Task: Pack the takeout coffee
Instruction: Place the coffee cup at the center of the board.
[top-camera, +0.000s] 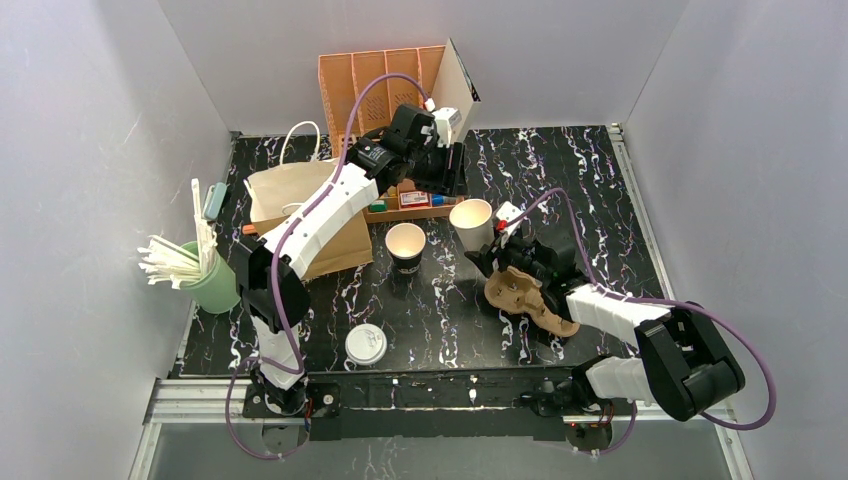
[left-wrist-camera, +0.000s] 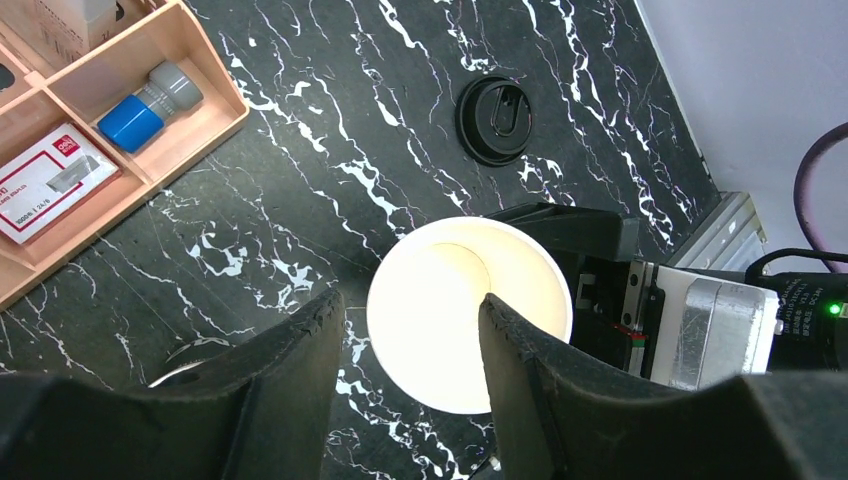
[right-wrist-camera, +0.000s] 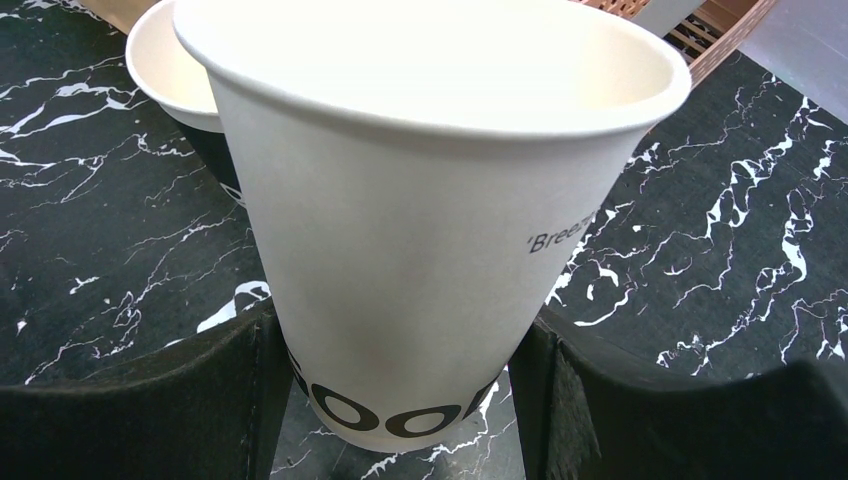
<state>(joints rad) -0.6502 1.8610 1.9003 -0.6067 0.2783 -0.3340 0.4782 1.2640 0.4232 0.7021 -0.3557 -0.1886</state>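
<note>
The takeout coffee's white paper cup (top-camera: 471, 222) (right-wrist-camera: 420, 230), cream inside with black lettering near its base, stands at the table's middle. My right gripper (top-camera: 488, 246) (right-wrist-camera: 398, 325) is shut on its lower part, one finger pressing each side. Whether its base touches the table I cannot tell. My left gripper (top-camera: 447, 185) (left-wrist-camera: 410, 298) hovers just above the cup's (left-wrist-camera: 468, 312) mouth, open, with nothing between its fingers. The black round lid (left-wrist-camera: 497, 118) lies flat on the table beyond the cup in the left wrist view.
A black cup (top-camera: 405, 247) (right-wrist-camera: 165, 55) stands just left of the white one. A brown paper bag (top-camera: 300, 215), a green cup of straws (top-camera: 205, 275), a flat white lid (top-camera: 366, 343), a cardboard cup carrier (top-camera: 525, 298) and an orange organiser tray (left-wrist-camera: 120, 150) lie around.
</note>
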